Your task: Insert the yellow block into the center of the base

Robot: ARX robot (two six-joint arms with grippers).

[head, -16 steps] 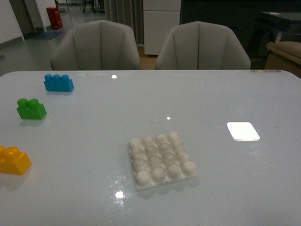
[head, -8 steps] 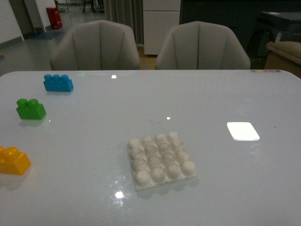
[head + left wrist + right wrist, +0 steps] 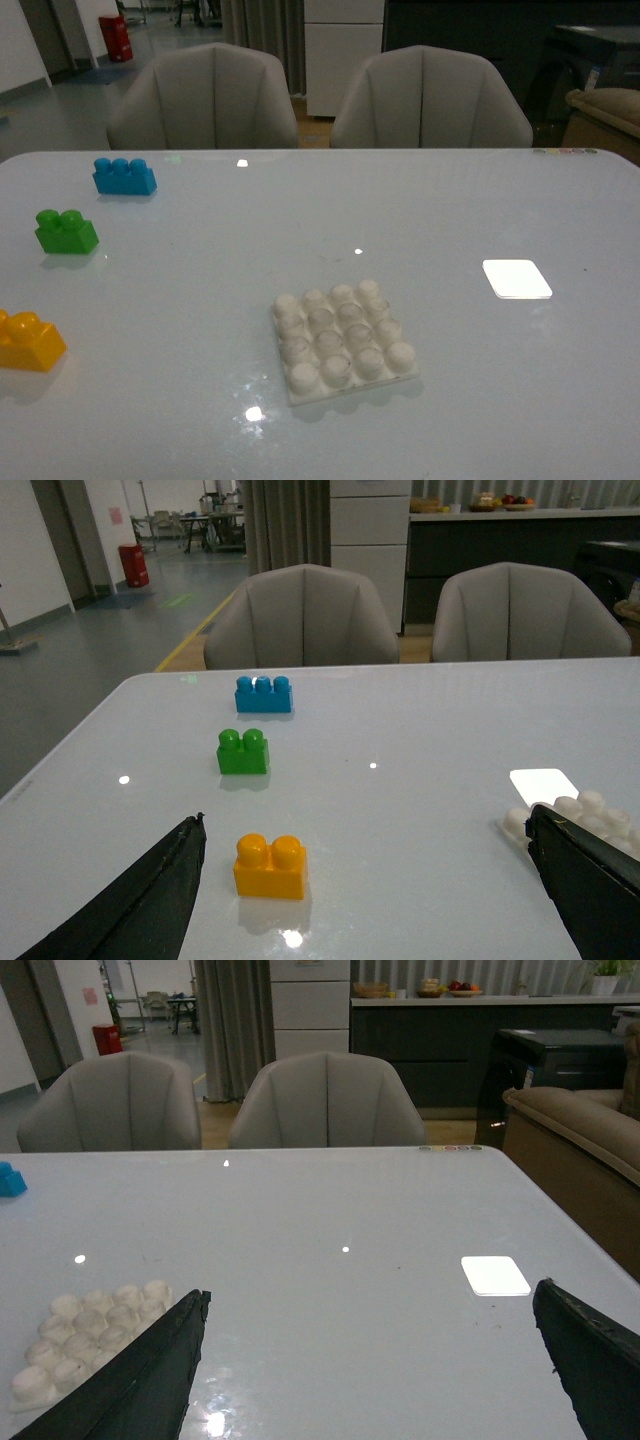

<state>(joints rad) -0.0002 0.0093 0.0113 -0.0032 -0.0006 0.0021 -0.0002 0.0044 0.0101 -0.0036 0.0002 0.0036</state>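
- Although neither arm shows in the front view, each wrist view shows its own gripper: the left gripper [image 3: 365, 818] has its two dark fingers [image 3: 150, 900] spread wide, with nothing held between them.
- The right gripper [image 3: 370, 1292] is spread just as wide above the table [image 3: 200, 300], and nothing is held in it.
- The base [image 3: 343, 340] lies flat near the table's near edge, about midway across and turned slightly askew; all sixteen of its round white studs show.
- The yellow block [image 3: 30, 342] sits upright on the table at the near left, with its two studs up. It is well apart from the base and partly cut off by the front view's left edge. In the left wrist view it lies just ahead of the open fingers, closer to the left one.
- A flat bright white rectangle [image 3: 517, 278] lies to the right of the base and a little farther back, apart from it.
- The green brick [image 3: 66, 231] stands farther back on the left, beyond the yellow block.
- The blue brick [image 3: 124, 176] with three studs is farther still, near the table's far left edge.
- Two pale upholstered chairs [image 3: 205, 95] stand side by side behind the far edge.
- Beyond them is a dim room, with a red object [image 3: 115, 38] on the floor at the far left.
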